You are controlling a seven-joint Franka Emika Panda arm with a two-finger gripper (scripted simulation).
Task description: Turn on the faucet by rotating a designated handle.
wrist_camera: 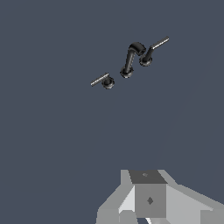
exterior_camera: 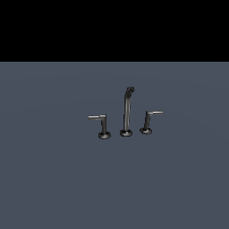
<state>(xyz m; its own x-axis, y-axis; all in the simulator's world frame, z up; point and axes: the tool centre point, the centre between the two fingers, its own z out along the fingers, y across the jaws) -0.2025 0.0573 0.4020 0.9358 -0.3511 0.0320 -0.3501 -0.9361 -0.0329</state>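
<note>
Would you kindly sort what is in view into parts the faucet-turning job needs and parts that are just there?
Needed:
- dark metal handle with lever bar pointing to the exterior view's left
- grey claw, far from the faucet

Just there:
- tall dark curved-top spout
- twin handle, bar pointing right
- grey-blue floor

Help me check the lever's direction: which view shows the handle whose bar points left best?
The exterior view: the handle stands side-on, post, base and bar distinct. The wrist view shows it from above, so the post looks squat.

Handle [exterior_camera: 103, 127] — exterior view's left of spout [exterior_camera: 127, 112], twin handle [exterior_camera: 147, 121] seemingly opposite
</note>
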